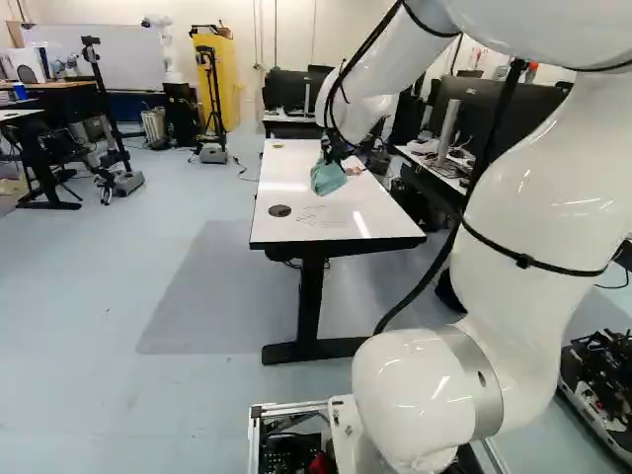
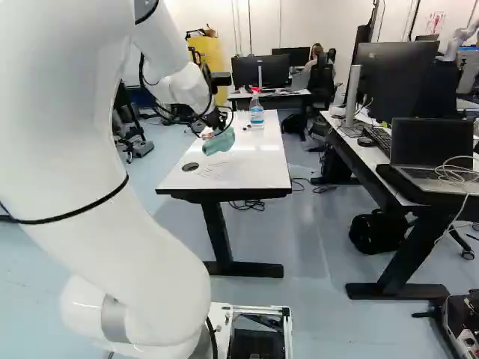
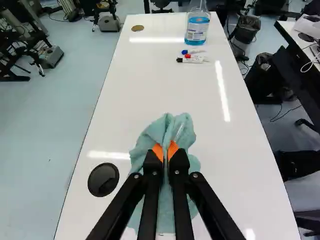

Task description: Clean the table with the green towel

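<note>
Over the white table [image 1: 296, 222], my gripper [image 1: 334, 158] holds the green towel [image 1: 327, 178]; whether the cloth touches the surface I cannot tell. In the wrist view the gripper [image 3: 165, 154] is shut, with a fold of the towel [image 3: 170, 125] pinched between its orange pads. Cloth spreads around and beneath the fingers. Thin dark marks [image 2: 212, 172] show on the tabletop near its closer end in the right base view.
A spray bottle [image 3: 197, 24] and several markers [image 3: 192, 57] stand and lie ahead of the gripper. A dark round cable grommet [image 3: 103, 179] sits beside it. Another desk [image 2: 374, 161] with monitors and a laptop [image 2: 434, 153] stands right of the table.
</note>
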